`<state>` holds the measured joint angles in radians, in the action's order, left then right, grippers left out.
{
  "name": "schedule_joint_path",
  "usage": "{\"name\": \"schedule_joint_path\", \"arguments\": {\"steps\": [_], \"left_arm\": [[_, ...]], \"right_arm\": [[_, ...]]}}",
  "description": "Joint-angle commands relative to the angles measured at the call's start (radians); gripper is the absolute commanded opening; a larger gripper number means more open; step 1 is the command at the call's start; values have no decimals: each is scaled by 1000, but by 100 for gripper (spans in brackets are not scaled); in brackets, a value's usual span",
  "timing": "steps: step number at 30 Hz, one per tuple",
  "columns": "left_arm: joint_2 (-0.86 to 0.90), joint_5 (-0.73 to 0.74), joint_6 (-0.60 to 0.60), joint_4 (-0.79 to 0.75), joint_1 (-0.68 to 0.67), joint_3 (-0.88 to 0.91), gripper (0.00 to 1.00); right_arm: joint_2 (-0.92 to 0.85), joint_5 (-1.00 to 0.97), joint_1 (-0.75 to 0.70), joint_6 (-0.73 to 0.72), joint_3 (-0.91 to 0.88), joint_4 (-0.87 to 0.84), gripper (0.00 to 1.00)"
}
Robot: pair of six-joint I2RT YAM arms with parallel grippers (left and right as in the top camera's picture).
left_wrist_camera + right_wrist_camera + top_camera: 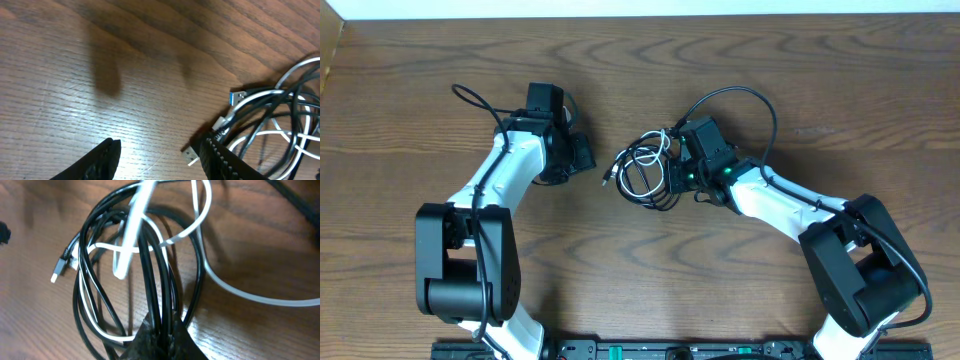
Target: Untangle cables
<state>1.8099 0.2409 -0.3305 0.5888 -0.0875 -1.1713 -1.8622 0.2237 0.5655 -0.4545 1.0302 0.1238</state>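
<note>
The cables (pixel 645 170) lie in a tangled bundle of black and white loops at the table's middle. My right gripper (pixel 674 176) sits on the bundle's right side. In the right wrist view it (pixel 162 336) is shut on a few black cable strands (pixel 150 280), with the white cable (pixel 132 230) looped across them and a small plug (pixel 57 272) lying at the left. My left gripper (pixel 584 156) is open just left of the bundle, holding nothing. In the left wrist view its fingers (pixel 102 159) straddle bare wood, with the cables (pixel 280 115) and a blue-tipped plug (pixel 239 96) to the right.
Thick black arm wires (pixel 750 95) loop behind the left arm (pixel 470 98) and arch over the right arm. The wooden table (pixel 440 60) ends at a pale strip along the far edge. The arm bases stand at the near edge.
</note>
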Motion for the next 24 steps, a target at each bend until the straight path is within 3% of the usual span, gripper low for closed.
{"name": "schedule_joint_path", "arguments": {"steps": [1, 7, 12, 24], "left_arm": [[-18, 28, 31, 0, 4, -11, 55], [-18, 48, 32, -3, 4, -11, 55], [-18, 70, 43, -8, 3, -11, 55], [-18, 69, 46, -8, 3, -11, 55]], "right_arm": [[2, 50, -30, 8, 12, 57, 1], [2, 112, -145, 153, 129, 335, 1], [2, -21, -205, 291, 275, 521, 1], [1, -142, -208, 546, 349, 368, 1]]}}
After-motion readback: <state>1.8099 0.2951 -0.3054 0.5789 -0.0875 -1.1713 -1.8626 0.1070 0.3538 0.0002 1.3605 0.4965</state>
